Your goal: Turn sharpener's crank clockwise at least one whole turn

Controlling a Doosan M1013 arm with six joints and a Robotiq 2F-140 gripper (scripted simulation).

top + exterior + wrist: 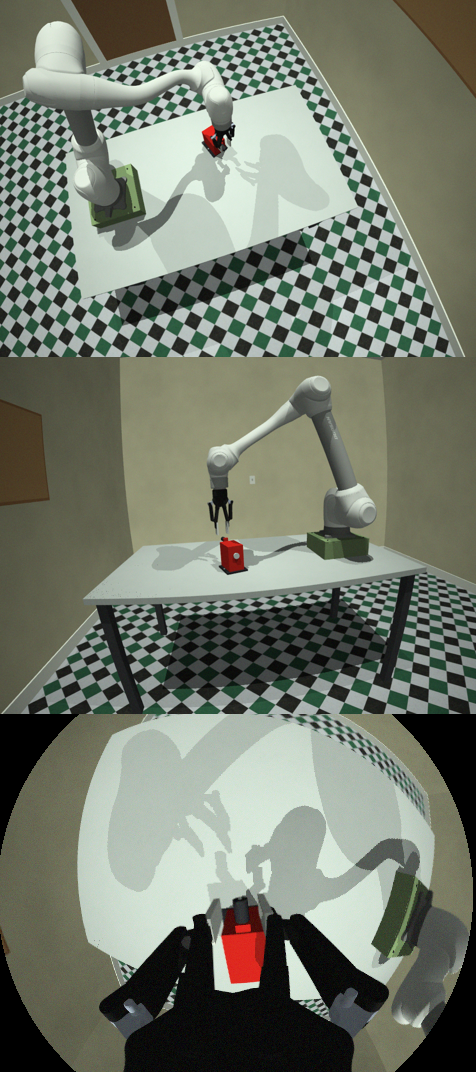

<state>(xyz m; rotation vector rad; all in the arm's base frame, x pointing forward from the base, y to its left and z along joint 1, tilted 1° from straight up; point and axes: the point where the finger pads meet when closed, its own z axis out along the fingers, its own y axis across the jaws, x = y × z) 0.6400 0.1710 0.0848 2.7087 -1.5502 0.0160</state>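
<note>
The red pencil sharpener (231, 556) stands on a black base near the middle of the pale table; it also shows in the top view (212, 140) and in the wrist view (242, 954). The crank knob (222, 539) is small and dark, and sits at the top of its circle on the sharpener's far end. In the wrist view the knob (241, 910) lies in line between my fingertips. My gripper (221, 530) points straight down and hangs a little above the knob without touching it. Its fingers stand partly apart with nothing between them, as the wrist view (239, 913) and the top view (222, 142) also show.
The arm's green mounting block (337, 545) sits at one end of the table. A white round hole plate (236, 556) faces the exterior view on the sharpener's near end. The floor is checkered.
</note>
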